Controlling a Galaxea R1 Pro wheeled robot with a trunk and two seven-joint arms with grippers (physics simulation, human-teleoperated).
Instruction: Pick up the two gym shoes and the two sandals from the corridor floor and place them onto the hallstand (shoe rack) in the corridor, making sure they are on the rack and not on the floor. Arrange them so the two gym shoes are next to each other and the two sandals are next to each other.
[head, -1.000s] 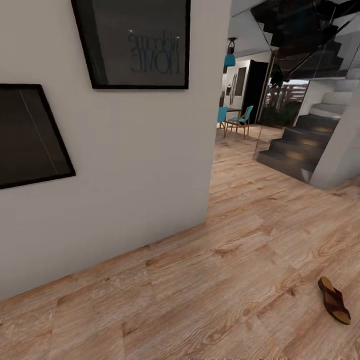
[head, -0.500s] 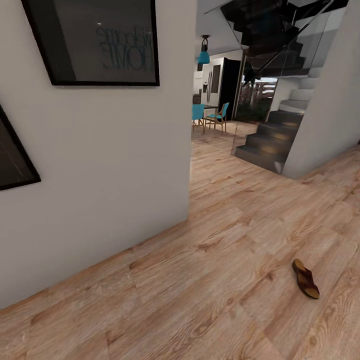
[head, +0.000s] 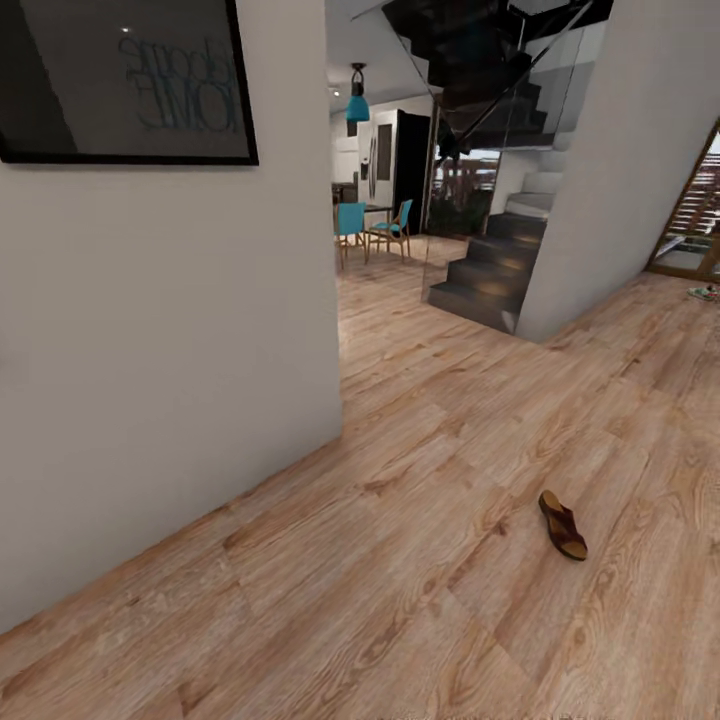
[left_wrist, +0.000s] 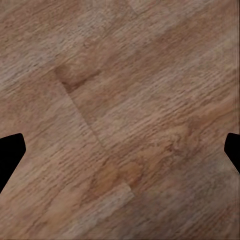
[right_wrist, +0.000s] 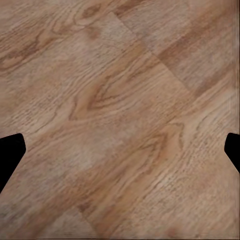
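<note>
Sandal, single, dark brown with a tan footbed, lies flat on the corridor floor in the head view, out in open planking and well apart from the white wall that runs along the left side. Its long axis sits at a slant to the plank seams. Second item: a small pale shape with green and red touches on the floor far off at the right edge, beside a wood-framed glazed opening; too small to say for certain, though the colours fit a gym shoe.

Wall carries a dark framed picture with faint mirrored lettering. Past the wall's corner: dark stairs with a glass side panel, two teal chairs at a table, a teal pendant lamp, a dark tall cabinet.

Left gripper: in the left wrist view both black fingertips sit at opposite picture edges, spread wide, holding nothing, wood-grain planks beneath. Right gripper: same in the right wrist view, tips wide apart, nothing between, floor planks below.
</note>
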